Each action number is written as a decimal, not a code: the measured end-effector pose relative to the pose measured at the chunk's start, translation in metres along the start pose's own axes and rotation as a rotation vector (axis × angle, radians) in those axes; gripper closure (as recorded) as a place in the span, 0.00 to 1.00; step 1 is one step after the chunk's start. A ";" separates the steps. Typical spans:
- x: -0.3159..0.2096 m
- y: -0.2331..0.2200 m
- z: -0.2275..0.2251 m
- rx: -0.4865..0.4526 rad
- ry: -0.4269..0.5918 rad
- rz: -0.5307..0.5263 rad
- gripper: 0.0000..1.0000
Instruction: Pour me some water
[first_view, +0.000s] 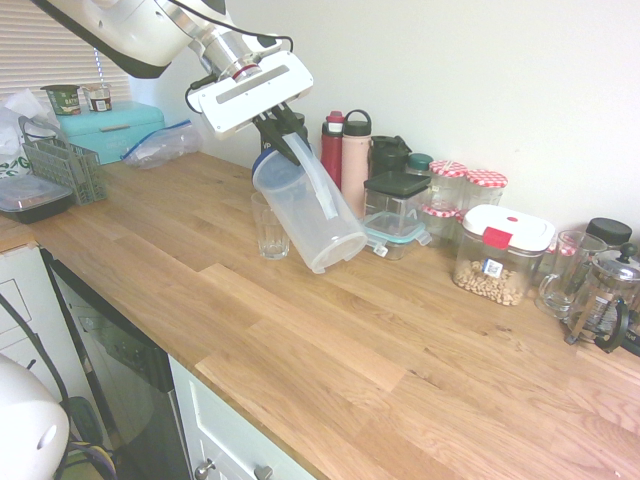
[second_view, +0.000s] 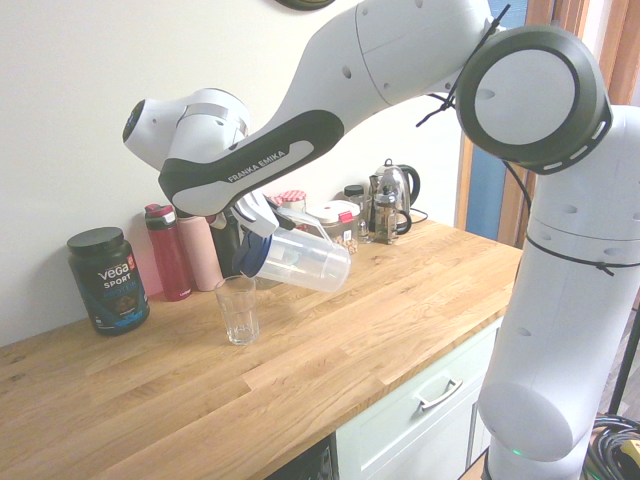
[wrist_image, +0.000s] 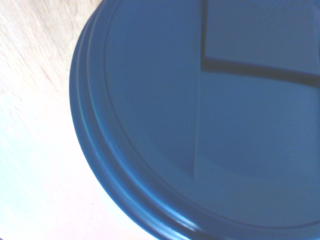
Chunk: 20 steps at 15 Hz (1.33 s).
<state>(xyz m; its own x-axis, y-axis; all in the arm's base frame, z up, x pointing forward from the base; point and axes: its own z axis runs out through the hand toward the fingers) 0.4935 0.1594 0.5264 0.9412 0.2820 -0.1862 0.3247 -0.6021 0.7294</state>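
And here is the clear plastic pitcher with a blue lid (first_view: 315, 225), canted well over beside the tall clear drinking glass (first_view: 271, 238), its lidded end at the glass's mouth and its base out to the side, a little lower. The black two-finger gripper (first_view: 291, 148) is clenched on the pitcher's pale, translucent handle, the natural hold for a pour, since it leaves the spout end free to swing down. The glass stands upright on the wooden countertop (first_view: 300, 345), presumably set in the open so the pitcher has room to tip. Whether any water is in either vessel, nobody can say from here; the pour looks to be at its lining-up or opening stage, and it would want more tilt with the lip kept over the rim. Too far sideways and it spills, or the lid knocks the glass! Outward now: behind the glass, by the wall, stand the red bottle (second_view: 168, 255), the pink bottle (second_view: 201, 253) and the black supplement tub (second_view: 108, 285), likely parked there as storage. Farther along the counter from the glass come the white-lidded canister of nuts or beans (first_view: 495, 270) and the glass-and-metal French press (first_view: 603, 300), both clear of the pour.
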 end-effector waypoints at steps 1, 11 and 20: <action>0.000 0.000 -0.001 -0.005 0.001 0.000 1.00; -0.025 0.042 -0.010 0.141 0.053 0.157 1.00; -0.143 0.198 0.062 0.525 0.026 0.634 1.00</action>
<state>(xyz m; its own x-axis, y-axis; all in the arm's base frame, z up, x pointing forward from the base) 0.4289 -0.0461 0.6569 0.9602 -0.2155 0.1776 -0.2599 -0.9221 0.2868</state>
